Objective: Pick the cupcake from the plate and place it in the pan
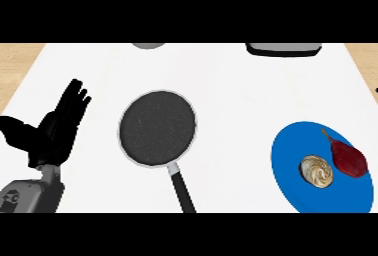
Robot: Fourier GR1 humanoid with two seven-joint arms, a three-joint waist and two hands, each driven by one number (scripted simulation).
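- The cupcake [317,171] sits on the blue plate [295,170] at the right side of the worktop [236,90], a little near of the plate's middle. Only its pale swirled top shows.
- It looks small and light, so weight should be no problem. The top is probably soft and easy to crush or smear, so I judge the sides of its base to be the better place to hold it, with the fingers coming down around it.
- A dark red pear [349,159] lies on the same plate, just beside the cupcake on its right, perhaps touching it. It leaves little room for fingers on that side and may roll if it is bumped.
- The pan [158,128] lies left of the plate, well apart from it, with its handle [182,192] pointing to the near edge. Its dark inside holds nothing.
- Nothing stands between plate and pan, so the way across looks free.
- The left hand [55,127] rests at the left edge, fingers straight and spread apart, holding nothing.
- The right hand does not show.
- Two grey things at the far edge, one round [150,45] and one box-like [284,49], are well away from the path.
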